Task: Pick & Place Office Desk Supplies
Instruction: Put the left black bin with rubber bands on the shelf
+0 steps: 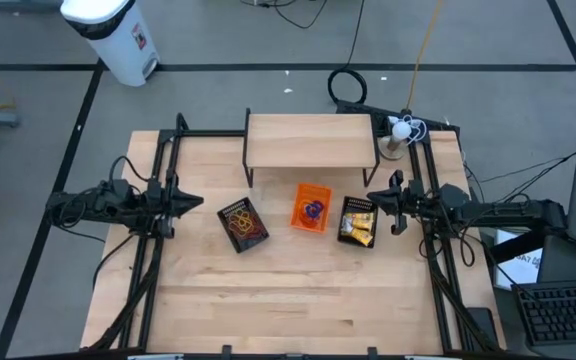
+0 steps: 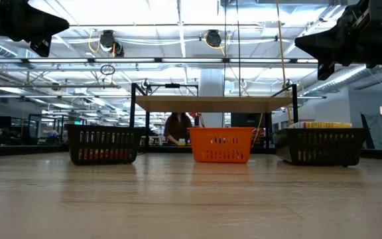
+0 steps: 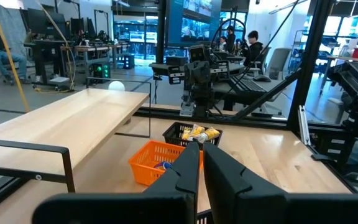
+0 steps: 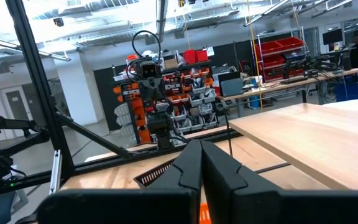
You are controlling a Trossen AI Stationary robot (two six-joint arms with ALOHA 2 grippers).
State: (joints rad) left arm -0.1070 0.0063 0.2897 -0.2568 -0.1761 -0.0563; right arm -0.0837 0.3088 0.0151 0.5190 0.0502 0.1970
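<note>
Hovering at table edges, both arms parked high, clear of bins. Left gripper [image 1: 196,203] fingers nearly together, empty; right gripper [image 1: 375,197] fully closed, empty. Supplies sorted: rubber bands [image 1: 243,225] in left mesh bin [image 1: 255,240], rings [image 1: 313,209] in orange bin [image 1: 301,190], yellow packets [image 1: 358,226] in right mesh bin [image 1: 344,205]. Looks like rest pose.

Across the middle of the frame three bins stand in a row on the pale wooden tabletop [image 2: 191,199]: a black mesh bin [image 2: 103,146] at left, an orange slatted plastic bin [image 2: 221,145] in the centre, and a second black mesh bin [image 2: 323,146] at right with yellow packets [image 2: 320,125] showing above its rim. Behind them stands a wooden shelf on a black metal frame [image 2: 212,102]. Dark arm parts hang in both upper corners.
</note>
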